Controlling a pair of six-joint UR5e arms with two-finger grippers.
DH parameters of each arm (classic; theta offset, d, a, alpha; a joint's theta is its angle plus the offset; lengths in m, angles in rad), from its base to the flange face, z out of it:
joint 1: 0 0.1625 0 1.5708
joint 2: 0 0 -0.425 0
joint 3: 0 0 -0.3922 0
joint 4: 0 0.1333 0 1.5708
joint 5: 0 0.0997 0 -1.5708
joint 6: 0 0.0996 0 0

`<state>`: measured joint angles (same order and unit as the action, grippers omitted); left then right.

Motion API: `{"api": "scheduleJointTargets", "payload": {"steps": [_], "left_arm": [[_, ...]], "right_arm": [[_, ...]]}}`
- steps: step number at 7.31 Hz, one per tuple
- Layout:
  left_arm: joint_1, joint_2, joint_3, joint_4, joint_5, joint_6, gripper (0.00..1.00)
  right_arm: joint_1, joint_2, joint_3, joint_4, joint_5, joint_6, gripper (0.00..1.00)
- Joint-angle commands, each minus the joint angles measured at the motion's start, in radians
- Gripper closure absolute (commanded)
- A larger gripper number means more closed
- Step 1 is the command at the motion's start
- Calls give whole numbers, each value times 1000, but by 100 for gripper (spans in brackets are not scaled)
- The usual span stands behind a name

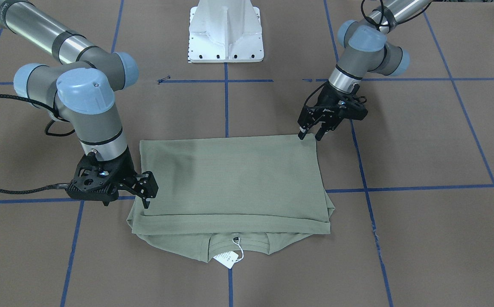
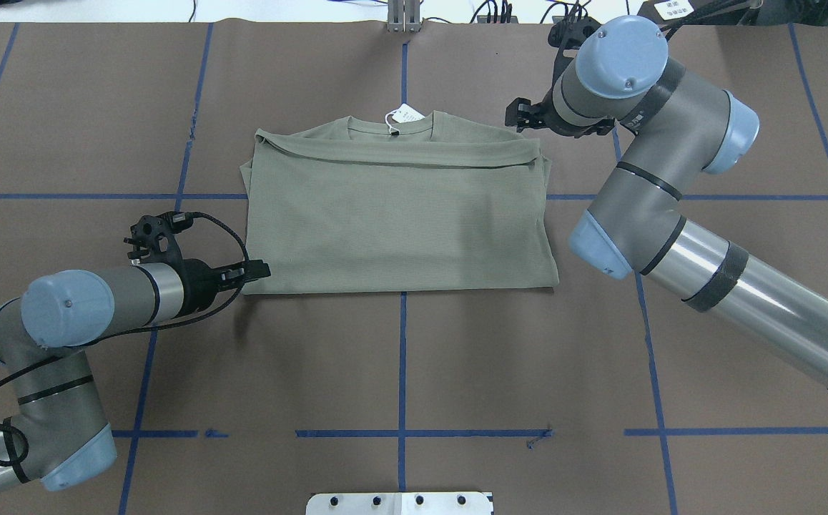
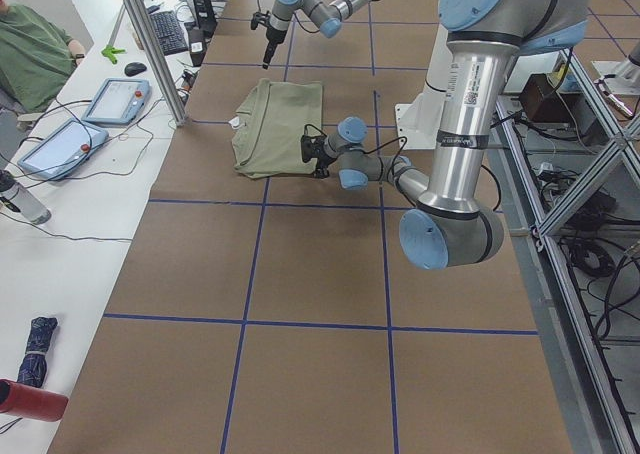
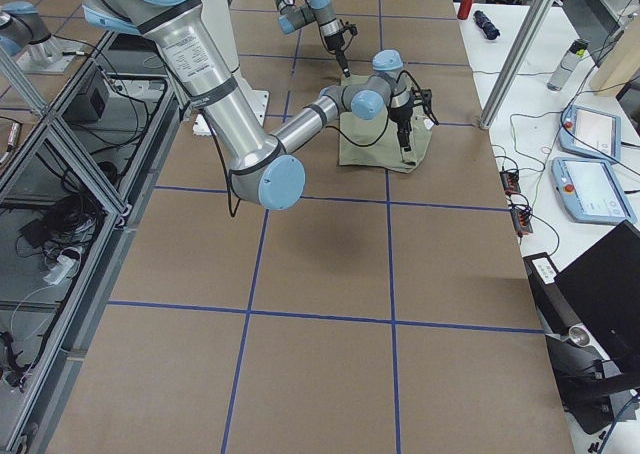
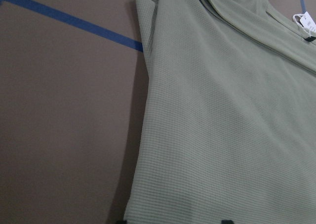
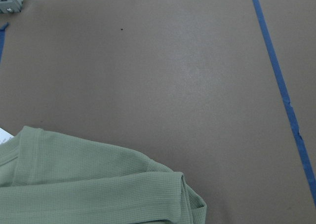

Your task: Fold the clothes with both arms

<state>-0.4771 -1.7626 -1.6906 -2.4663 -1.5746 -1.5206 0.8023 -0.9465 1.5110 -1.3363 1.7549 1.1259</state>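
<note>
Bright even overhead light, soft shadows (wrist cams sl. blurry).

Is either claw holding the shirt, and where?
Neither seems to: the left gripper is open at a corner of the shirt, the right gripper beside its edge.

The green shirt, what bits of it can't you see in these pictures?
Sleeves: no view shows them; the folded body of the shirt covers whatever lies under it.
Writing on the paper tag: too small, front-facing view.
Shirt's edge by the right gripper: front-facing view, the fingers cover it.
Most of the shirt: cut off by the edges in both wrist views.
</note>
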Motion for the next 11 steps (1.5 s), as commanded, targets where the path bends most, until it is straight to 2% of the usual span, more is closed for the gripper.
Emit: {"api": "scheduleJointTargets", "payload": {"steps": [1, 2, 3, 5, 6, 7, 8, 10, 11], "left_arm": [[2, 0, 3, 1, 1, 2, 30], [3, 0, 3, 3, 1, 4, 30], [6, 0, 3, 3, 2, 2, 38], [15, 0, 3, 4, 10, 2, 78], [17, 0, 3, 4, 10, 2, 90], [18, 0, 3, 4, 10, 2, 91], [18, 2, 3, 6, 11, 2, 100], [11, 14, -18, 6, 15, 20, 100], [3, 72, -65, 6, 2, 116, 100]], "right_arm": [[0, -1, 0, 0, 0, 0, 0], [0, -2, 2, 0, 0, 0, 0], [0, -2, 2, 0, 0, 0, 0], [0, -3, 2, 0, 0, -2, 0], [0, -3, 2, 0, 0, -2, 0], [0, -3, 2, 0, 0, -2, 0], [0, -3, 2, 0, 0, 0, 0], [0, -3, 3, 2, 0, 2, 0], [0, -5, 5, 0, 0, 0, 0]]}}
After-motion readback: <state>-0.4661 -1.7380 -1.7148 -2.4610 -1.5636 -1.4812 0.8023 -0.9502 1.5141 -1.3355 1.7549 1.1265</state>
